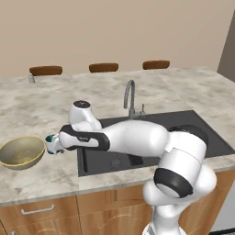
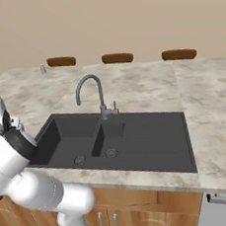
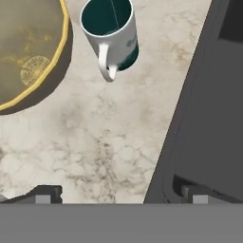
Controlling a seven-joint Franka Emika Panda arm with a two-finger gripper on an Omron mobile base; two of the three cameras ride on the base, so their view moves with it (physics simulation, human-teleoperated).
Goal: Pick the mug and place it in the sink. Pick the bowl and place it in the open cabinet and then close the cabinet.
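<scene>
Marbled beige countertop (image 3: 95, 142) spreads under the two-finger gripper (image 3: 118, 193), whose dark tips stand wide apart, holding nothing. Ahead of them stands the small whitish mug (image 3: 110, 35) with teal inside (handle toward the fingers), just beside the wide olive-tan bowl (image 3: 28, 52); the black sink (image 3: 209, 118) lies alongside.

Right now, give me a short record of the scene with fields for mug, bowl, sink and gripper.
mug: upright on the counter, teal inside, handle toward the camera, empty
bowl: on the counter beside the mug, apart from it
sink: black double basin, grey faucet, nothing inside
gripper: open, above bare counter between mug and sink, holding nothing
</scene>
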